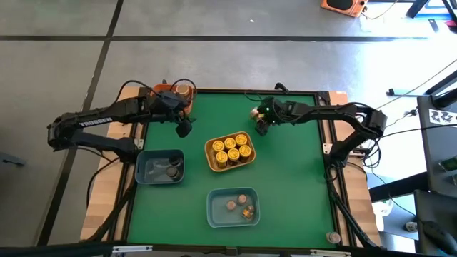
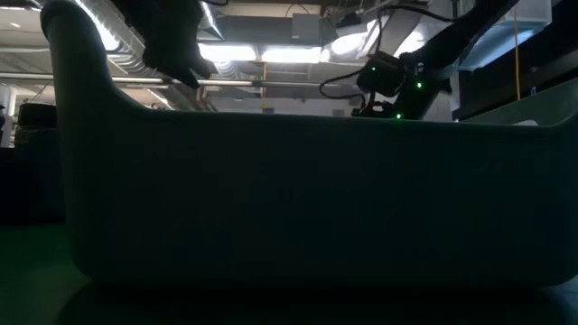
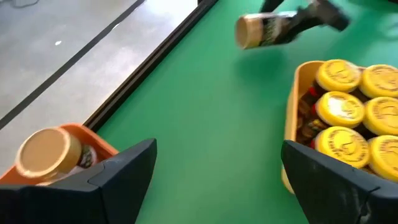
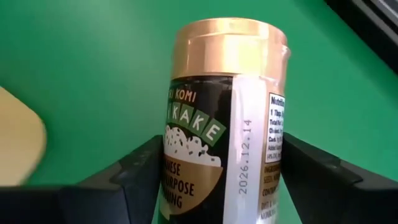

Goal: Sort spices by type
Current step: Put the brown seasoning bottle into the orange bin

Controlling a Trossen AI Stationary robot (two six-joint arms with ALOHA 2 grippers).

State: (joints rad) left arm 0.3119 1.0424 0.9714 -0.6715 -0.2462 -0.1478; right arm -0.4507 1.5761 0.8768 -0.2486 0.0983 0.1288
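My right gripper [image 1: 258, 118] is at the far middle of the green table, shut on a spice jar [image 4: 217, 112] with a tan lid and a dark label. My left gripper [image 3: 217, 174] hangs open over the far left of the table, next to the orange tray [image 3: 102, 144], touching nothing. A second tan-lidded jar [image 3: 46, 152] stands in that tray. Several yellow-lidded jars [image 1: 232, 150] stand in the yellow tray [image 1: 211, 160] at mid-table. The low view shows only a tray wall [image 2: 289, 199] and the arms above it. My right gripper pinches the jar's labelled body [image 4: 180, 180], below the lid, between its two fingers [image 4: 130, 177], one on each side. The jar's tan lid [image 4: 227, 43] points away from the gripper. In the left wrist view the jar [image 3: 261, 29] lies tilted and looks clear of the table.
One blue tray [image 1: 143, 175] with dark-lidded jars sits at the left, another blue tray [image 1: 214, 214] with a few jars at the near middle. Bare green table lies between the yellow tray and the orange tray.
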